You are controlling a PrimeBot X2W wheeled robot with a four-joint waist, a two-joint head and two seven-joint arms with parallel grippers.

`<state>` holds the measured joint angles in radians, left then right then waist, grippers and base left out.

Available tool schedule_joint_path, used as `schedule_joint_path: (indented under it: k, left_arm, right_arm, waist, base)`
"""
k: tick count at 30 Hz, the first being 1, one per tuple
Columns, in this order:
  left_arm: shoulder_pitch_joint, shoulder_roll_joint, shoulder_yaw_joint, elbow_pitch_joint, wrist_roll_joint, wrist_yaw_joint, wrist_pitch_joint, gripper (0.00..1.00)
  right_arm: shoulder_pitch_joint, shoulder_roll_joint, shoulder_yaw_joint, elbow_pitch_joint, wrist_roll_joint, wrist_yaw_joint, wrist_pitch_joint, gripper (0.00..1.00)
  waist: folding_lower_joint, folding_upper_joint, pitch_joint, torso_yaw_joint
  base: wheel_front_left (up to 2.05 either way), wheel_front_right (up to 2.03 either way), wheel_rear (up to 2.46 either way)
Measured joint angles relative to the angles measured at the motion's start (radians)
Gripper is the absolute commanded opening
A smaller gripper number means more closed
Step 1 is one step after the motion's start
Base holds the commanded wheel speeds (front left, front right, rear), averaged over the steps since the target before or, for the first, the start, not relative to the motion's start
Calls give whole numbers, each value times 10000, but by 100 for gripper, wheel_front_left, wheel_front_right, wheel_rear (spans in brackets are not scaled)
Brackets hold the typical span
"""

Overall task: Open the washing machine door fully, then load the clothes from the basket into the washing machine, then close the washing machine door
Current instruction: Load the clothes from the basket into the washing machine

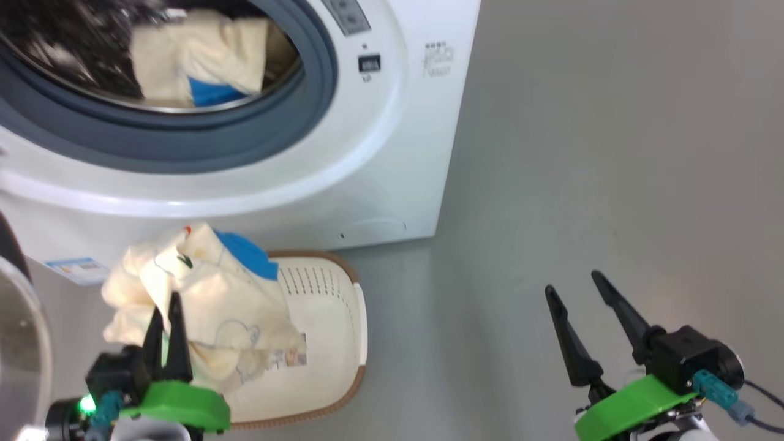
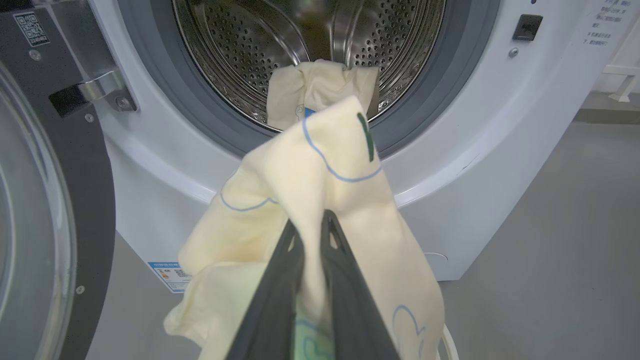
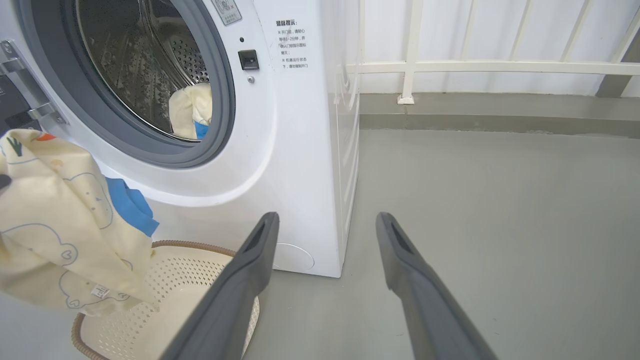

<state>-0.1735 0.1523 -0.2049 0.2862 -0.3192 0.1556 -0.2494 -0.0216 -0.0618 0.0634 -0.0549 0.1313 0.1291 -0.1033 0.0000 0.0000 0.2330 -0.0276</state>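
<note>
My left gripper (image 1: 165, 306) is shut on a cream-yellow garment (image 1: 202, 306) with blue line drawings and a blue patch, lifted above the basket (image 1: 331, 343). In the left wrist view the fingers (image 2: 310, 235) pinch the cloth (image 2: 320, 180) in front of the washing machine (image 2: 500, 150) drum opening. Another cream garment with a blue piece (image 1: 202, 55) lies inside the steel drum. The washing machine door (image 2: 45, 200) stands swung open at the left. My right gripper (image 1: 572, 282) is open over bare floor to the right, holding nothing, its fingers (image 3: 250, 260) spread wide.
The white washer front (image 1: 380, 153) with its grey-blue gasket (image 1: 184, 141) stands just behind the basket. Grey floor (image 1: 612, 153) stretches to the right. A white railing (image 3: 475, 65) and a low kerb run along the far side.
</note>
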Motion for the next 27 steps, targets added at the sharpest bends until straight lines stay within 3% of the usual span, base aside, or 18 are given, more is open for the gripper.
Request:
schedule_joint_path:
  k: [16, 27]
  left_arm:
    - [2435, 447, -399, -2598, 449, 449, 708, 0]
    - [2766, 583, -497, -3185, 451, 600, 999, 0]
  right_arm:
    - [1287, 130, -36, -468, -71, 0, 454, 100]
    - [1478, 148, -69, -706, -56, 0, 506, 100]
  waist:
    - [0, 0, -2138, 275]
    - [0, 0, -2511, 142]
  base:
    - [0, 0, 0]
    - [0, 0, 0]
